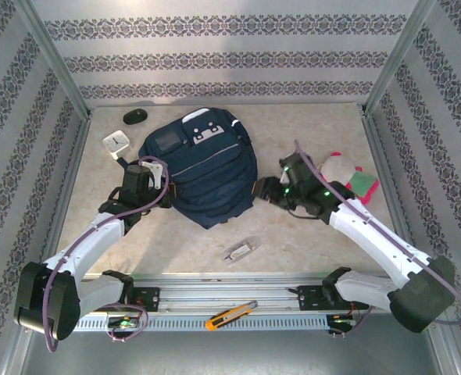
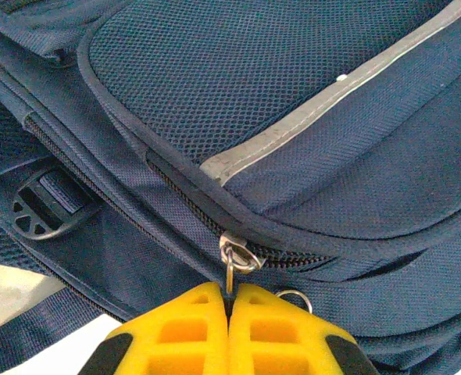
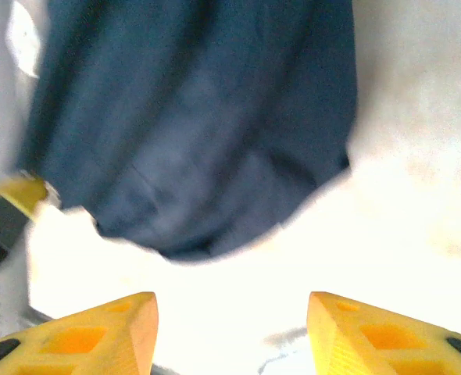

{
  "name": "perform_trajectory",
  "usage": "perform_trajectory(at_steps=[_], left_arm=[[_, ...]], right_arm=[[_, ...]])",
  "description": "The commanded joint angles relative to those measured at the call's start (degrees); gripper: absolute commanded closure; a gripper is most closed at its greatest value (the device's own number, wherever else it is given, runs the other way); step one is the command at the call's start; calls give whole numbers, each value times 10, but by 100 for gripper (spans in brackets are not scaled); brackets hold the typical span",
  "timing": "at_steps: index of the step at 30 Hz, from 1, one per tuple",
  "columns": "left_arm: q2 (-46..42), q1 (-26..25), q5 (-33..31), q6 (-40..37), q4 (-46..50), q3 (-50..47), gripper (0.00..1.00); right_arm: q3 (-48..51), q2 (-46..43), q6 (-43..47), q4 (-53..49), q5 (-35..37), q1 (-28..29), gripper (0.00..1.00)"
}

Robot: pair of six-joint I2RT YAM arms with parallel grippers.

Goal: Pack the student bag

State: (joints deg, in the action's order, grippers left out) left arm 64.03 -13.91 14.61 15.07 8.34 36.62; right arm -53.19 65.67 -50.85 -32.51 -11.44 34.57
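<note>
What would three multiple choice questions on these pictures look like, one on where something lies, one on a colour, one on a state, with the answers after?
1. Where does the orange utility knife lie?
A. on the metal rail at the near edge
B. inside an open pocket
C. beside the plush toy

2. What colour is the stripe on the front of the student bag?
A. red
B. light grey
C. green

3. What is the left gripper doing?
A. hanging open above the bag
B. shut on a shoulder strap
C. shut on a metal zipper pull

Answers: 1 A, the top view shows the knife resting on the rail. 2 B, the left wrist view shows the stripe pale grey against navy fabric. 3 C, its yellow fingers meet on the pull's ring.
</note>
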Motion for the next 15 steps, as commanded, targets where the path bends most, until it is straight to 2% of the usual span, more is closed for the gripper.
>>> perform_trajectory(at_steps=[1,4,7,12,15], left_arm=[[-10,-3,-26,-11,22,12,100],[-7,-3,-26,-7,19,9,100],[-3,-3,-20,-6,19,12,100],[1,-3,-17,-7,15,14,100],[7,-3,-14,-6,13,16,100]], right_arm=[[33,5,-96,-90,70,83,46],[59,21,-147,-90,83,139,44],[74,36,-188,-88,77,165,41],[56,74,-203,-88,69,203,37],[56,107,-228,-56,33,218,32]])
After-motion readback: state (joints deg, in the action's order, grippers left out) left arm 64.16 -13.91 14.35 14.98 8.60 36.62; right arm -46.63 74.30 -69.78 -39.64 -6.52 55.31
